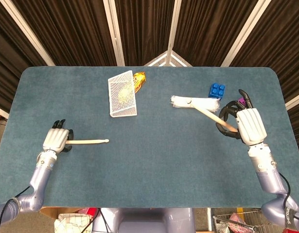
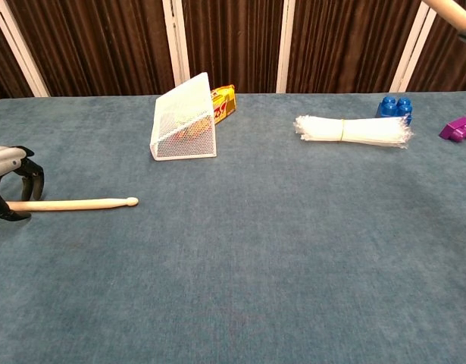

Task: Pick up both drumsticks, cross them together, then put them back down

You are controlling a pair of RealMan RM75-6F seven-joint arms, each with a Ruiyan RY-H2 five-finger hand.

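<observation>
White mesh basket (image 1: 123,94) against a yellow packet (image 1: 139,80); white bundle (image 2: 352,130), blue brick (image 2: 395,107), purple brick (image 2: 456,128).
</observation>
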